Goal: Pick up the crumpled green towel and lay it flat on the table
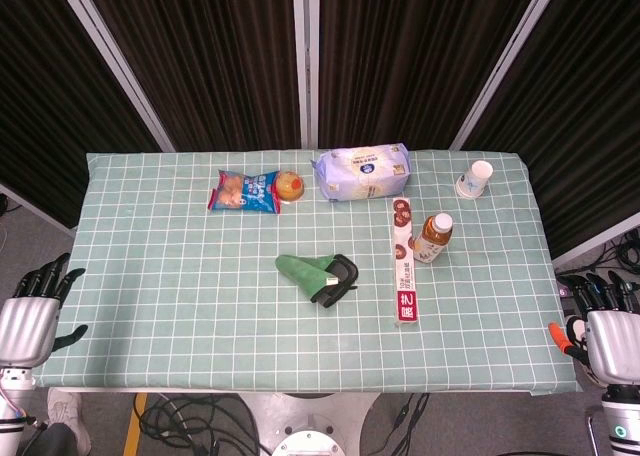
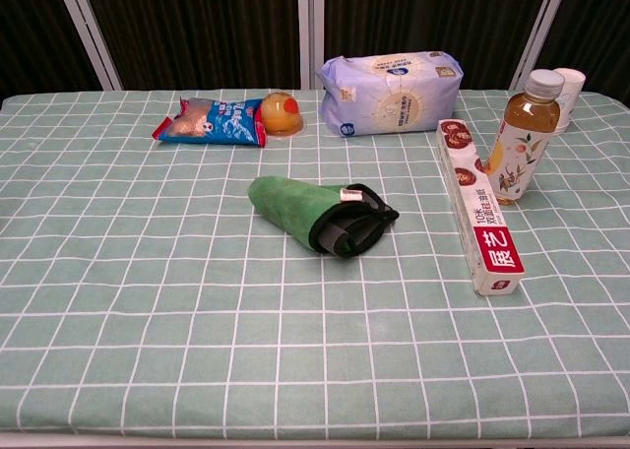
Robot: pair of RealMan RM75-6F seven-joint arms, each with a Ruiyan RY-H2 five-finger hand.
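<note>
The crumpled green towel (image 1: pixel 312 273) (image 2: pixel 307 211) lies bunched near the middle of the table, its black-edged folds turned toward the right. My left hand (image 1: pixel 32 316) hangs off the table's near left corner, fingers apart and holding nothing. Off the near right corner is my right hand (image 1: pixel 608 328), also with fingers apart and nothing in it. Both hands are far from the towel and show only in the head view.
The table has a green checked cloth (image 1: pixel 180 306). A long red and white box (image 1: pixel 404 260) and a tea bottle (image 1: pixel 434 237) stand right of the towel. At the back are a blue snack bag (image 1: pixel 244 190), a jelly cup (image 1: pixel 289 186), a pale tissue pack (image 1: pixel 363 171) and a paper cup (image 1: pixel 476 179).
</note>
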